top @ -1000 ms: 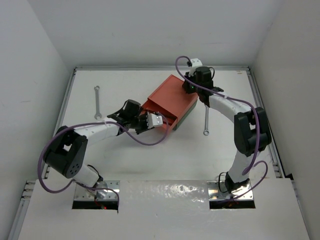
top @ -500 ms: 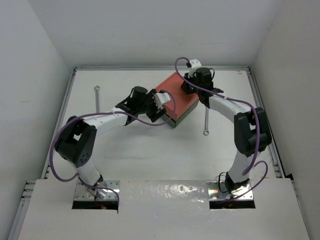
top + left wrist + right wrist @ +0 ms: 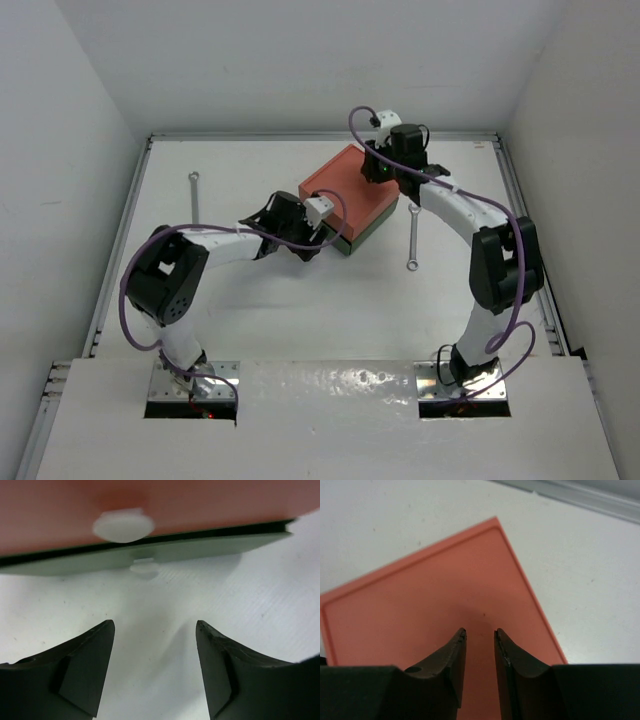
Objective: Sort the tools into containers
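Note:
The orange-red box (image 3: 345, 192) sits stacked on the dark green box (image 3: 377, 226) at the table's middle back. In the left wrist view the orange-red box's white knob (image 3: 123, 525) is above the green box's smaller knob (image 3: 144, 568). My left gripper (image 3: 322, 236) (image 3: 155, 630) stands open just in front of these knobs, holding nothing. My right gripper (image 3: 376, 172) (image 3: 480, 632) hovers over the orange-red lid (image 3: 420, 605), its jaws a narrow gap apart and empty. One silver wrench (image 3: 194, 197) lies at the left, another wrench (image 3: 411, 240) right of the boxes.
A raised metal rail (image 3: 120, 230) borders the white table on the left, back and right. Purple cables (image 3: 330, 200) loop off both arms near the boxes. The white walls stand close behind the rail.
The orange-red drawer, pulled out toward the left gripper a second ago, has slid back in. The left gripper let go and backed off a little. The right jaws have parted slightly.

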You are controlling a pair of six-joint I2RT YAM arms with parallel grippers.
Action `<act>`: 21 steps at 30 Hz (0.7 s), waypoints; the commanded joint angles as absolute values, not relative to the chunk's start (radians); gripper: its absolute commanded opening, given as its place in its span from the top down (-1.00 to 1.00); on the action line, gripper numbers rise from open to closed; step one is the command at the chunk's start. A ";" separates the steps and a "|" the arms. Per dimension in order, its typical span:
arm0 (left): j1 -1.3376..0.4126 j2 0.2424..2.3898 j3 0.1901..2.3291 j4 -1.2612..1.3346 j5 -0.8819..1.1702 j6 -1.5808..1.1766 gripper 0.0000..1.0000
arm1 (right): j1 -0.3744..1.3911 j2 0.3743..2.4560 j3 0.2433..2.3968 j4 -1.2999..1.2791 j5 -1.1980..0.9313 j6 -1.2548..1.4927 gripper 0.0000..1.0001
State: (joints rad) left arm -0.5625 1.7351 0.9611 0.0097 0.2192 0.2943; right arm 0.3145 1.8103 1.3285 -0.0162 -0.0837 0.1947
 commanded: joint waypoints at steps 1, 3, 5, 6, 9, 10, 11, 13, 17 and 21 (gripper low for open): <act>-0.568 1.741 0.983 0.093 0.147 0.155 -0.28 | 0.313 1.796 1.451 -0.118 -0.055 0.141 0.40; -0.569 1.753 0.982 0.124 0.141 0.130 -0.23 | 0.307 1.790 1.476 -0.126 -0.054 0.147 0.31; -0.569 1.766 0.976 0.155 0.133 0.108 -0.23 | 0.295 1.789 1.495 -0.140 -0.054 0.164 0.17; -0.569 1.772 0.976 0.163 0.132 0.103 -0.23 | 0.282 1.795 1.503 -0.150 -0.051 0.170 0.04; -0.569 1.786 0.974 0.210 0.133 0.092 -0.23 | 0.265 1.813 1.525 -0.166 -0.035 0.187 -0.19; -0.569 1.789 0.974 0.221 0.133 0.092 -0.23 | 0.252 1.833 1.532 -0.167 -0.034 0.190 -0.23; -0.569 1.798 0.976 0.239 0.133 0.095 -0.23 | 0.247 1.844 1.535 -0.164 -0.038 0.190 -0.29; -0.569 1.804 0.979 0.255 0.141 0.104 -0.22 | 0.230 1.883 1.551 -0.153 -0.082 0.199 -0.39; -0.571 1.818 0.973 0.301 0.143 0.120 -0.18 | 0.215 1.936 1.568 -0.129 -0.139 0.212 -0.41; -0.571 1.822 0.966 0.347 0.109 0.126 -0.15 | 0.215 1.976 1.571 -0.098 -0.181 0.203 -0.40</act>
State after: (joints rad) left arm -0.5625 1.8179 0.9611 0.2478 0.1322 0.1230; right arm 0.2070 1.9625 1.5360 -0.1505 -0.1192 0.1947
